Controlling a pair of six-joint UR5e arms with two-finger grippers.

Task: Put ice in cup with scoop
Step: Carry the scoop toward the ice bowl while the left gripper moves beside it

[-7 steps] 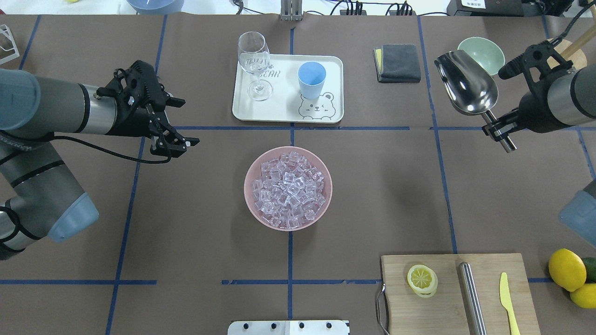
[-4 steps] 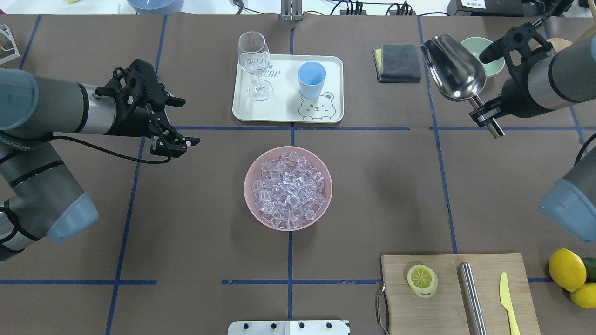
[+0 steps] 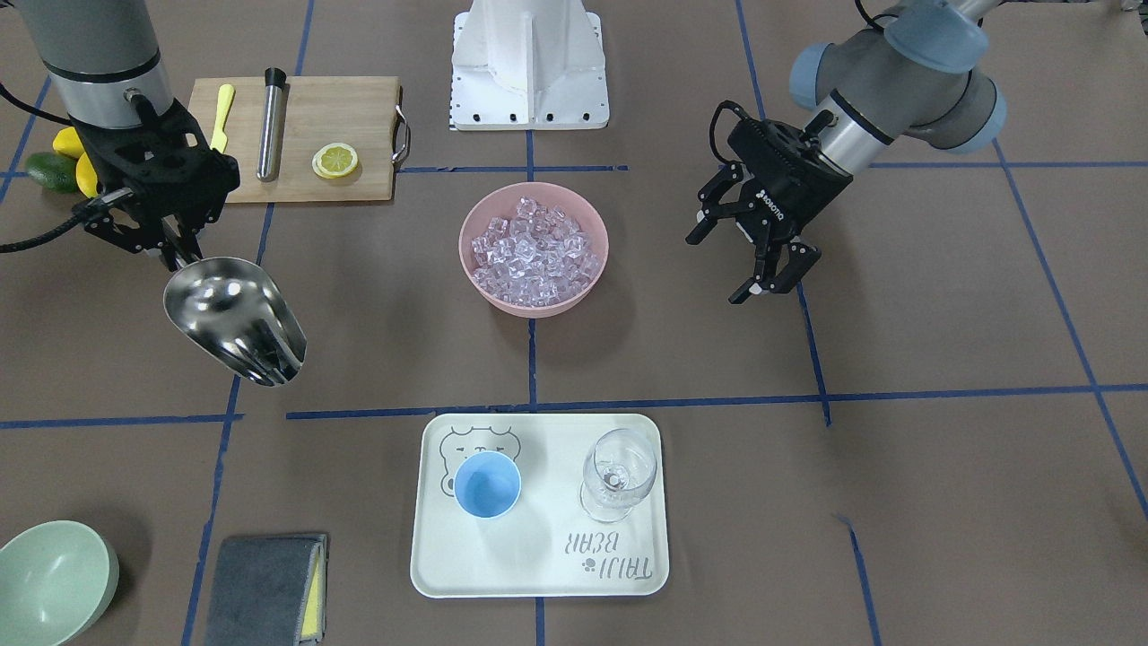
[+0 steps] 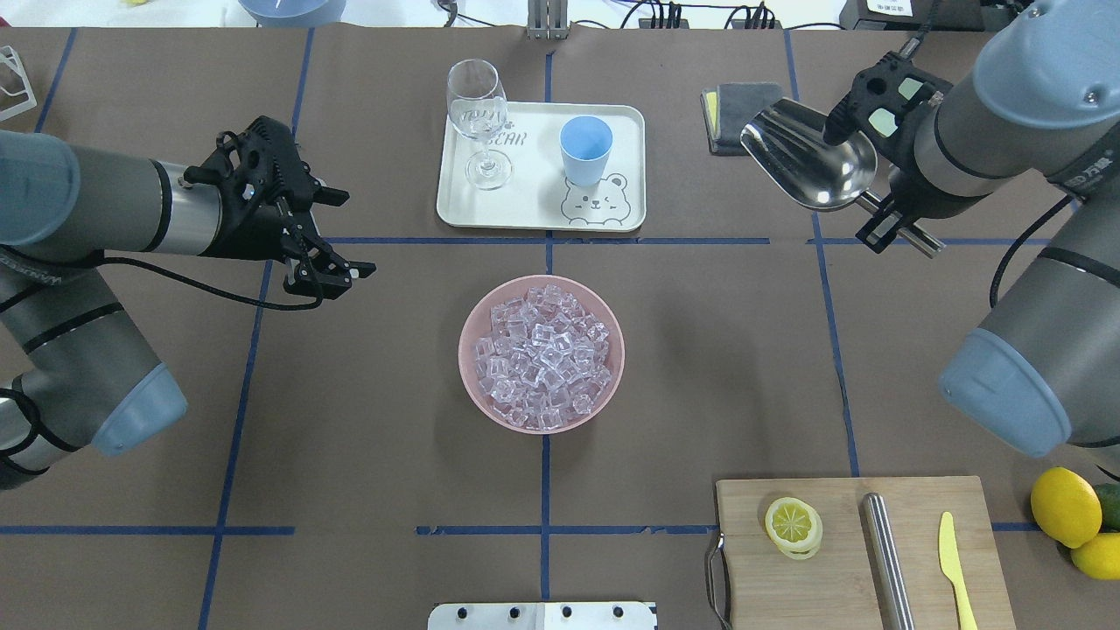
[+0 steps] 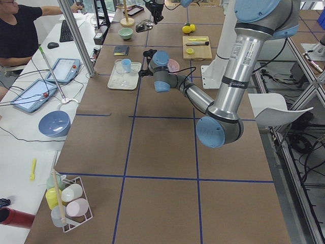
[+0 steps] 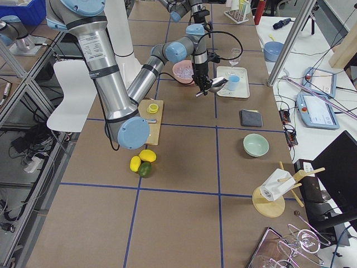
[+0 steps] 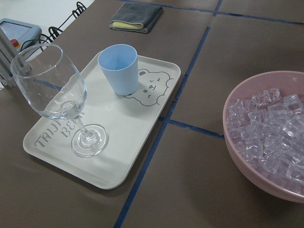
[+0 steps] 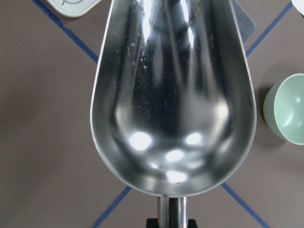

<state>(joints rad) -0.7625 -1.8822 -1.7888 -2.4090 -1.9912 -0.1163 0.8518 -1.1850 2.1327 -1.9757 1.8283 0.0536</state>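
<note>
A pink bowl (image 4: 463, 350) is set at the middle of the table and is heaped with the ice (image 4: 542, 354), clear cubes piled to about its rim. Everything else is placed from that bowl.

Beyond the bowl, on the side away from the robot, a white tray (image 4: 534, 210) is laid just past a blue tape line. The cup (image 4: 585, 149) is stood upright on it, almost straight beyond the bowl and slightly toward the robot's right, next to a printed bear. Its inside is seen as plain blue. A wine glass (image 4: 479, 114) is stood on the same tray, on the robot's left of the cup and apart from it.

The scoop (image 4: 809, 157) is held in the air well to the robot's right of the bowl and farther from the robot, at about the tray's depth. Its rod handle is clamped between the fingers of the right gripper (image 4: 894, 220), and its trough is turned upward. In the right wrist view bare shiny metal is shown inside it.

The left gripper (image 4: 325, 273) is hung above the table well to the robot's left of the bowl, level with its far rim. Its jaws are spread apart and nothing is gripped.

Nearer the robot and to the right of the bowl a wooden cutting board (image 4: 831, 586) is laid, with a lemon slice (image 4: 793, 525), a steel cylinder (image 4: 888, 560) and a yellow knife (image 4: 954, 560) on it. A grey cloth (image 3: 260, 588) and a pale green bowl (image 3: 49, 579) are seen farther out than the scoop
</note>
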